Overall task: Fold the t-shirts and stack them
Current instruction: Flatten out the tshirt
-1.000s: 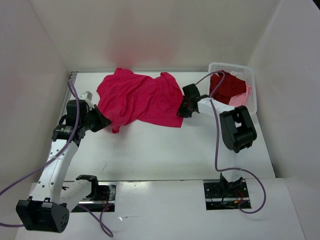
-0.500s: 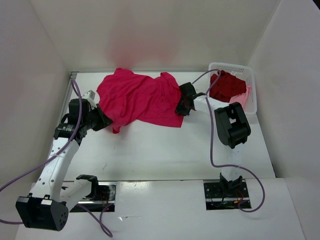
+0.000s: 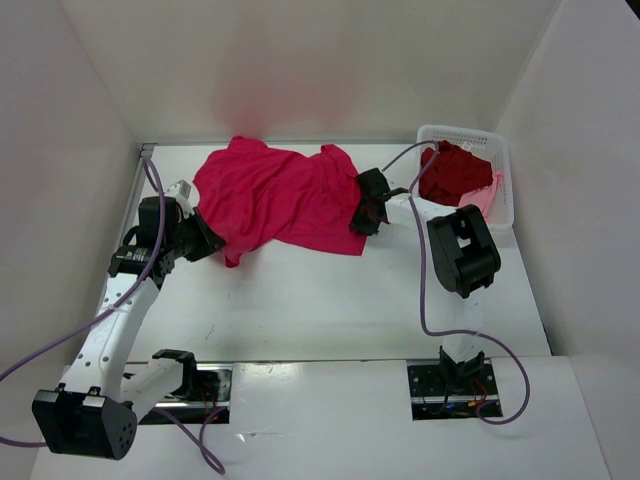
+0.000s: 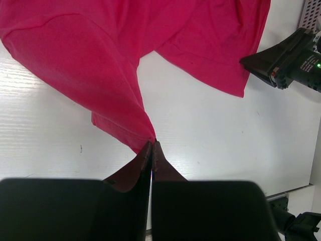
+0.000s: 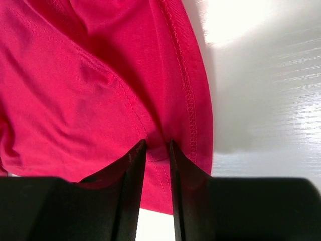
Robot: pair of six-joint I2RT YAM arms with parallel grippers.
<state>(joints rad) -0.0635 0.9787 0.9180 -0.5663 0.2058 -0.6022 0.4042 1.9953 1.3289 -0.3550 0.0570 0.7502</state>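
The crimson-magenta t-shirt [image 3: 275,195] lies spread and rumpled across the back of the table. My left gripper [image 3: 212,244] is shut on its near-left corner; in the left wrist view the cloth [image 4: 100,65] narrows to a point pinched at the jaw tips [image 4: 152,144]. My right gripper [image 3: 358,220] sits at the shirt's right hem. In the right wrist view its jaws [image 5: 157,145] stand apart, open, with a fold of the shirt [image 5: 75,90] lying between them. The darker red t-shirt [image 3: 455,172] and the light pink t-shirt [image 3: 485,195] are bunched in the basket.
The white perforated basket [image 3: 500,150] stands at the back right corner, against the right wall. White walls enclose the table on the left, back and right. The right arm's wrist [image 4: 286,63] shows at the upper right of the left wrist view.
The right arm's elbow has swung left and back, and the right jaws have parted a little. The left arm has shifted slightly; the shirt has barely moved.
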